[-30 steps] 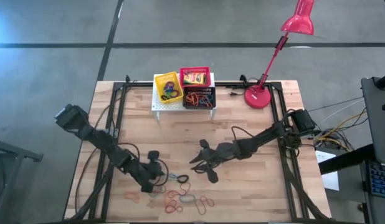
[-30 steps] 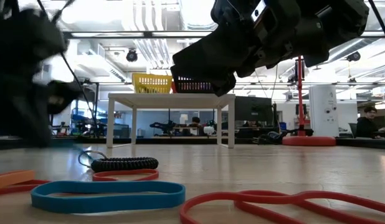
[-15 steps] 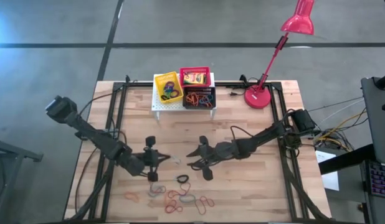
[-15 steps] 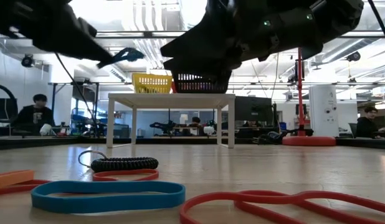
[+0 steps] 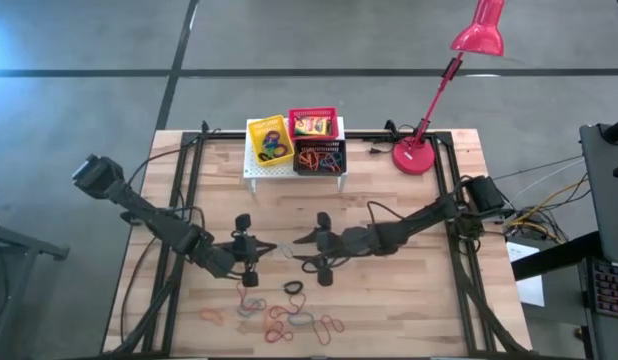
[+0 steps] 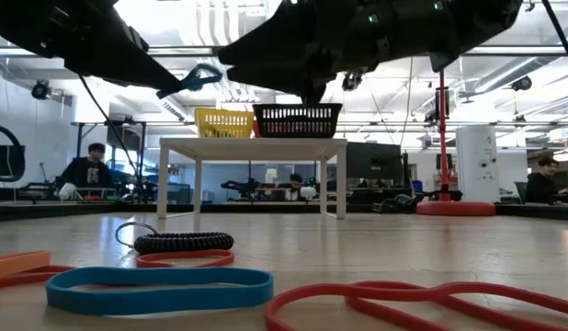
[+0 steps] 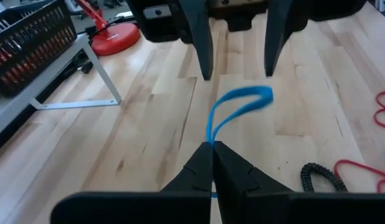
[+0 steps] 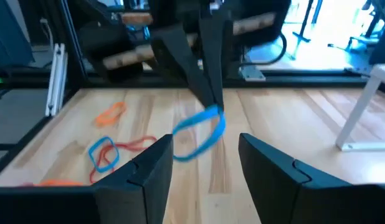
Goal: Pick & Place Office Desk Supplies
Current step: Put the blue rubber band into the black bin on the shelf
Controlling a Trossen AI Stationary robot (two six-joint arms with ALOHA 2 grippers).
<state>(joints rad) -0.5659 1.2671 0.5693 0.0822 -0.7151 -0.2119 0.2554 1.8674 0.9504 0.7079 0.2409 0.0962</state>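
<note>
My left gripper (image 7: 212,149) is shut on a blue elastic loop (image 7: 240,107), held in the air above the table's middle (image 5: 261,249). My right gripper (image 8: 204,149) is open and faces it from the table's right (image 5: 322,250), its fingers apart on either side of the loop (image 8: 199,132) without touching. Several more loops in red, orange, blue and black (image 5: 289,315) lie flat on the wood near the front edge. In the low view the held loop (image 6: 199,77) hangs high above the table. My left gripper pinches one end of the blue loop (image 7: 211,138) between its two shut fingertips. Both strands run together into the pinch. The fingers come level from the table's left. The loop is lifted clear and sticks out past the fingertips toward my right gripper, its far end open.
A white stand (image 5: 254,170) at the far edge carries a yellow basket (image 5: 270,140), a red one (image 5: 311,124) and a black one (image 5: 319,157). A red desk lamp (image 5: 417,155) stands to its right. A black coiled band (image 6: 183,243) lies in the pile.
My left gripper has risen from the pile near the front edge and moved toward the far side and right, lifting the blue loop clear of the table. My right gripper has shifted a little toward the left, closing in on the loop.
</note>
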